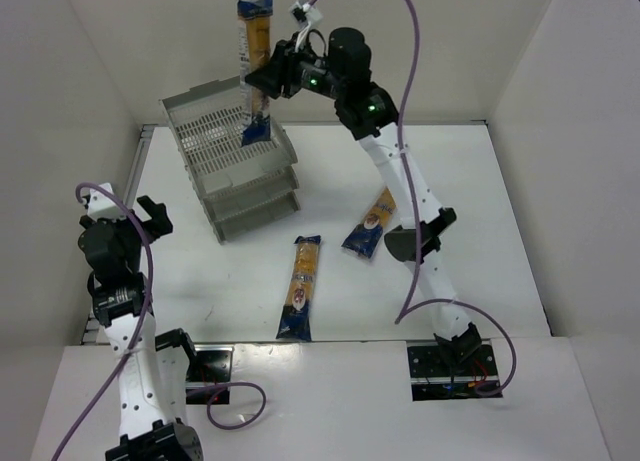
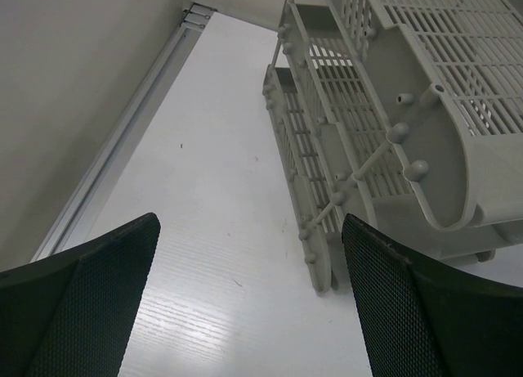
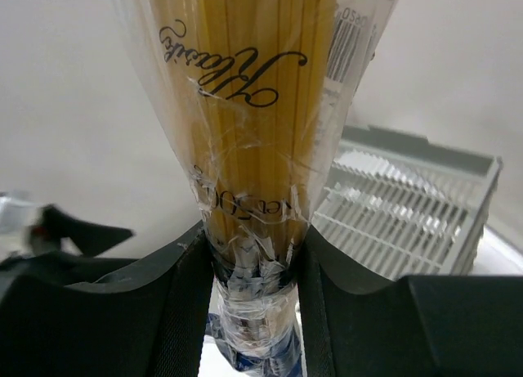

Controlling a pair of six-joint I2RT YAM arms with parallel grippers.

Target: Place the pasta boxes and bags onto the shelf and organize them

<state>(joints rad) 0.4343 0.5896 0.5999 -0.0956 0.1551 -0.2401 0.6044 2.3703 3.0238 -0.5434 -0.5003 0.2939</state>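
Note:
My right gripper is shut on a long bag of yellow pasta with dark blue ends. It holds the bag upright over the back of the grey three-tier shelf, lower end at the top tray. The right wrist view shows the bag pinched between my fingers, the shelf behind it. Two more pasta bags lie on the table: one in the middle, one beside the right arm. My left gripper is open and empty, left of the shelf, which the left wrist view shows close by.
White walls enclose the table at the back and on both sides. A metal rail runs along the left wall's foot. The right arm's purple cable loops above the shelf area.

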